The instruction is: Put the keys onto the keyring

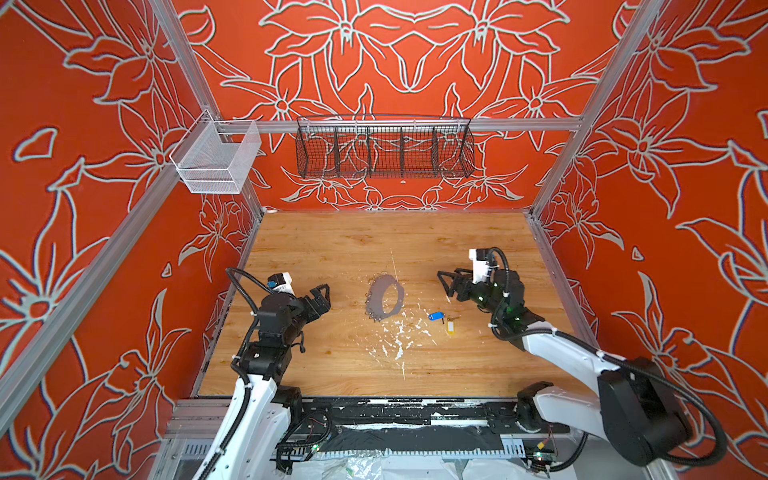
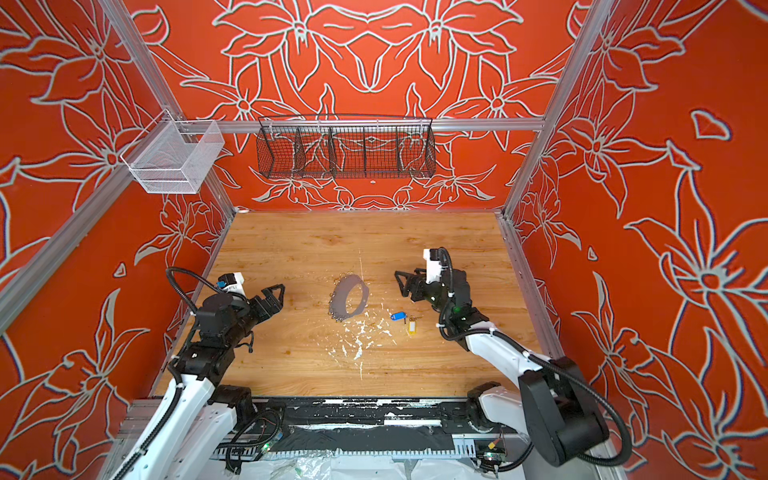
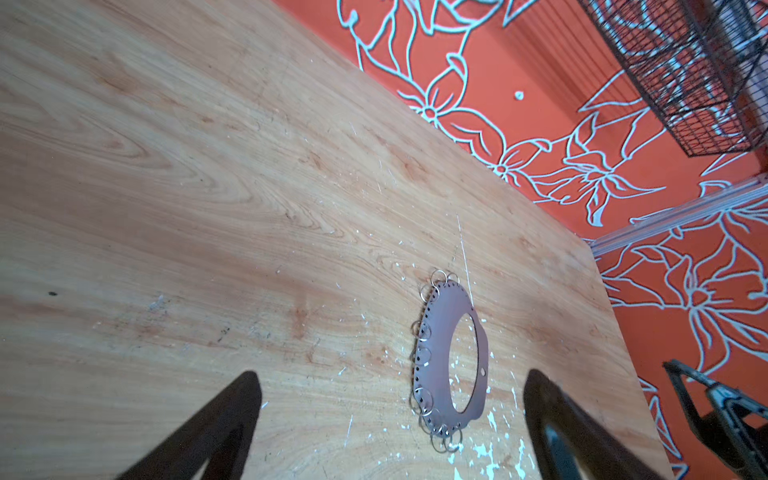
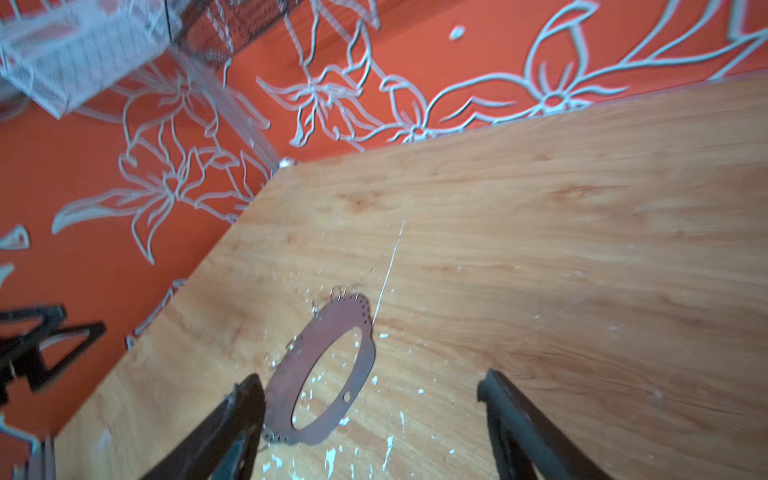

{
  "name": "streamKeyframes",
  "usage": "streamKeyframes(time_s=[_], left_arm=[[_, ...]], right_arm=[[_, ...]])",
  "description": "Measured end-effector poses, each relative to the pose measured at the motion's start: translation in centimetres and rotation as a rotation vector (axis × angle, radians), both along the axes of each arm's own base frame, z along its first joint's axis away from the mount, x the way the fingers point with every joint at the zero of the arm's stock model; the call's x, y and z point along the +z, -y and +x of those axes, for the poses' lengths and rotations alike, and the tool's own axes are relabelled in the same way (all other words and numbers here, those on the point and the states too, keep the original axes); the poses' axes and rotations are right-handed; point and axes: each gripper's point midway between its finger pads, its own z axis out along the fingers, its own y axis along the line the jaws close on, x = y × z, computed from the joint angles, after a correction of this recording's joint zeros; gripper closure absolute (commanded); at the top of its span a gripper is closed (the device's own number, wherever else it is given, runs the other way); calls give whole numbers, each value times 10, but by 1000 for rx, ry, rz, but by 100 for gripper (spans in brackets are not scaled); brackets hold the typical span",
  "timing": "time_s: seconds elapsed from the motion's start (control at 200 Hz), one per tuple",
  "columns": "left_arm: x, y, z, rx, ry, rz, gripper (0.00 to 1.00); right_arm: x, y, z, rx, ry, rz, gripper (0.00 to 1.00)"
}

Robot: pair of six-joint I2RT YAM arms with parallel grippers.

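Both grippers, left (image 1: 323, 296) and right (image 1: 448, 282), hang spread and empty, flanking the flat grey-brown keyring (image 1: 385, 297), blue-tagged key (image 1: 435, 316) and yellow-tagged key (image 1: 450, 325) lying just beside it on the paint-flecked wooden table (image 1: 332, 249) beneath black (image 1: 384, 153) and white (image 1: 216, 160) wire baskets.

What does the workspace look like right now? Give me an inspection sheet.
Surface: wooden table, white flecks near centre.
Job's things: keyring flat mid-table; blue-tagged key and yellow-tagged key beside it, unattached.
Clutter: nothing seen.
Grippers: left gripper open, empty; right gripper open, empty; both flank the keyring.
Cables: black hoses on the arms, off the table.
Surroundings: black wire basket, white mesh basket, red floral walls.
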Motion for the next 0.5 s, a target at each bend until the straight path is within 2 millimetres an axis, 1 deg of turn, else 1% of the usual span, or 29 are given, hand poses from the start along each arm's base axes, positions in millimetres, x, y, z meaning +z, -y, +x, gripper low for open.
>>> streamKeyframes(time_s=[0.095,0.125,0.17,0.21,0.34,0.39,0.5], left_arm=[[-4,8,7,-41,-33,17,3],[-4,13,8,-64,-37,26,0],[-5,22,10,-102,-44,38,7],[-7,31,12,-135,-50,49,10],[-16,70,15,-269,-78,108,16],[-19,91,15,-331,-87,144,19],[-22,128,20,-426,-96,198,25]], right_arm=[[-27,-15,-6,43,-50,-53,27],[-34,-19,-7,52,-61,-69,28],[-44,-22,-9,56,-76,-96,28],[-52,-24,-10,53,-86,-124,29],[-71,-33,-15,68,-104,-192,33],[-78,-36,-17,75,-114,-211,35],[-89,-36,-18,69,-129,-247,36]])
